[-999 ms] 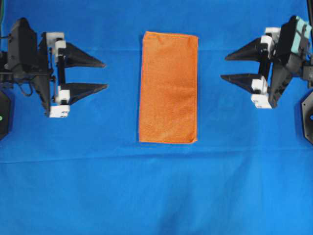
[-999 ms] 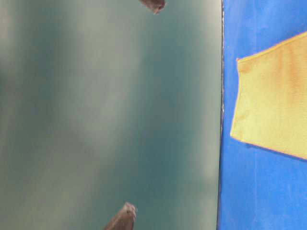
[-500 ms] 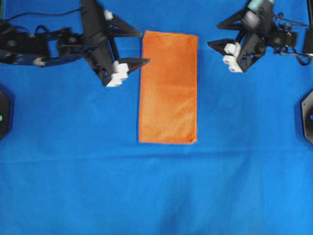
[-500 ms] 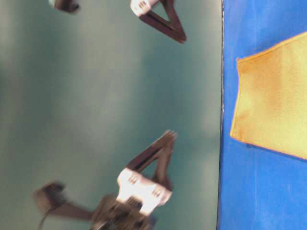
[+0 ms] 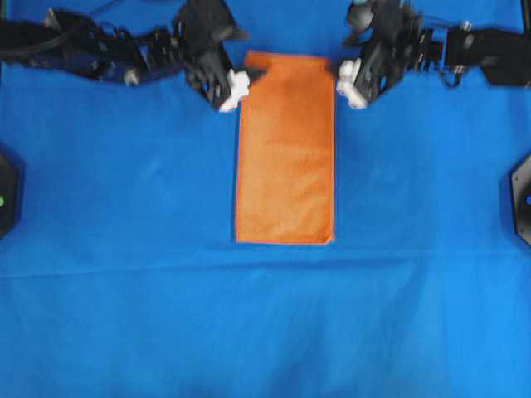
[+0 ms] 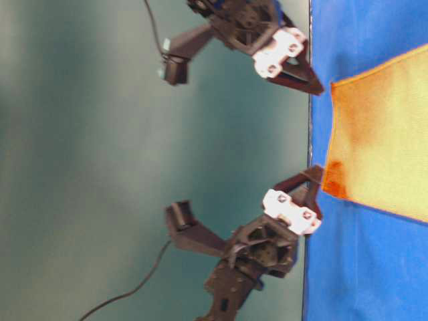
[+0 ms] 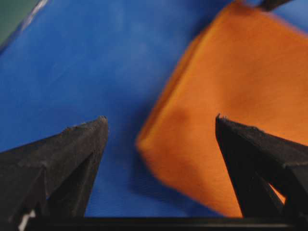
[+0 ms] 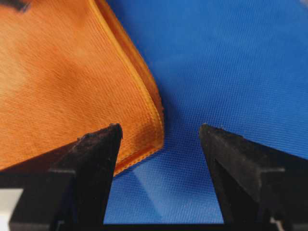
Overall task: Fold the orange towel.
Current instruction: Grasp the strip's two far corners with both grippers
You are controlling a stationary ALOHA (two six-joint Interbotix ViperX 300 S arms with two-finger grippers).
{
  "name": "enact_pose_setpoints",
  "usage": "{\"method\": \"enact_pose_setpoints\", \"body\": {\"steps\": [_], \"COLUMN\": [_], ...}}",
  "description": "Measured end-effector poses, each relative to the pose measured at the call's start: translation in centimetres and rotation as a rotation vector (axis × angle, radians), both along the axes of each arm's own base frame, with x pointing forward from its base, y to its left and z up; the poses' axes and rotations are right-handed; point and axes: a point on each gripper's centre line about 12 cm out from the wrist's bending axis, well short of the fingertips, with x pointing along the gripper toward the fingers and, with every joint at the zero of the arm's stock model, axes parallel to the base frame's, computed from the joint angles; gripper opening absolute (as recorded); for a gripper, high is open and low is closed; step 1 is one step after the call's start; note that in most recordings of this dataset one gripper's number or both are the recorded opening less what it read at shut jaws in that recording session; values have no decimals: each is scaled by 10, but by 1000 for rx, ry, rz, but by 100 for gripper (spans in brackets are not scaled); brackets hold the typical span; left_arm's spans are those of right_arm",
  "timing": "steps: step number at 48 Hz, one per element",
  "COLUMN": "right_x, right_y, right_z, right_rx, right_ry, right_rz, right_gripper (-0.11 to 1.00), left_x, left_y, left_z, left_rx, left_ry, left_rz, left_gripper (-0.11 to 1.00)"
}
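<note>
Lying folded in a long strip on the blue sheet (image 5: 124, 315), the towel (image 5: 284, 157) had both pincers at its far corners: left pincer (image 5: 249, 70) and right pincer (image 5: 338, 70), fingers spread apart, each straddling a corner.

Towel (image 5: 285, 157): bright orange, plain, thin lighter hem. Sheet (image 5: 265, 323): solid vivid blue. Left gripper (image 5: 241, 76), right gripper (image 5: 342, 73): black fingers, white blocks. Backdrop (image 6: 100, 160): dull grey-green.

orange towel (image 5: 285, 153) folded into long rectangle, flat on blue sheet (image 5: 265, 323), centred.
</note>
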Motion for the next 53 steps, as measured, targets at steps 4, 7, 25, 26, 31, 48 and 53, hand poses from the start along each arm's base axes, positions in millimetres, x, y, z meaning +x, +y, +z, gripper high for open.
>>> {"method": "enact_pose_setpoints", "body": {"steps": [4,7,25,26,31,48,53], "right_x": [2,2,2,3,4,5,4], "right_y": [-1,-1,-3,-3,-2,0,0], "right_z": [-9,-15,-23,-23,-22,-22,-23], "right_rx": [12,21,33,33,34,37,42], "right_ry": [16,26,38,34,12,-8,-8], "right_rz": [1,2,-1,1,10,18,14], "right_gripper": [66,66,32,24,3,3,3], "left_x": [-1,-1,1,0,1,3,3], "left_y": [6,7,9,8,6,4,3], "left_z": [-6,-9,-20,-21,-22,-22,-22], "left_rx": [-4,-5,-22,-20,-14,-13,-13], "left_ry": [5,10,21,26,33,31,31], "left_rz": [15,15,24,20,9,3,2], "left_gripper": [87,87,39,34,9,3,3]}}
